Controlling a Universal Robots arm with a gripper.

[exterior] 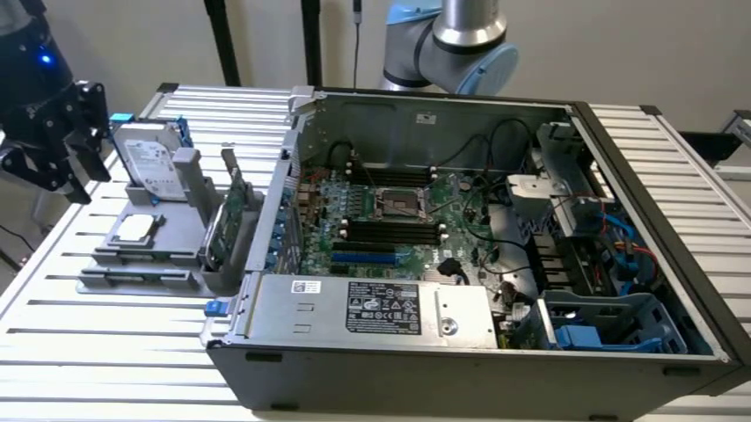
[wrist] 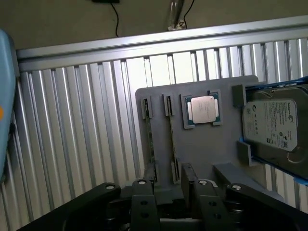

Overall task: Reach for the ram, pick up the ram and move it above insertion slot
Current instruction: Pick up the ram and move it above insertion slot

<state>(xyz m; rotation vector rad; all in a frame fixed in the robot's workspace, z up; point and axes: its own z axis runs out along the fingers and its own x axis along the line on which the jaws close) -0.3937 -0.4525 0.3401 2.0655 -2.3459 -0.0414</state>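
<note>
The ram is a thin board standing on edge in a slot of the grey holder, with a second thin board in the slot beside it. My black gripper hovers short of the holder's near end, apart from the ram. Its jaws stand open with nothing between them, and the ram lines up with the gap. In the exterior view the gripper hangs at the far left, beside the holder. Black insertion slots lie on the motherboard inside the open computer case.
A silver processor chip and a silver hard drive sit on the same holder. An upright green card stands between holder and case. The case walls rise above the ribbed metal table. The robot's base is behind the case.
</note>
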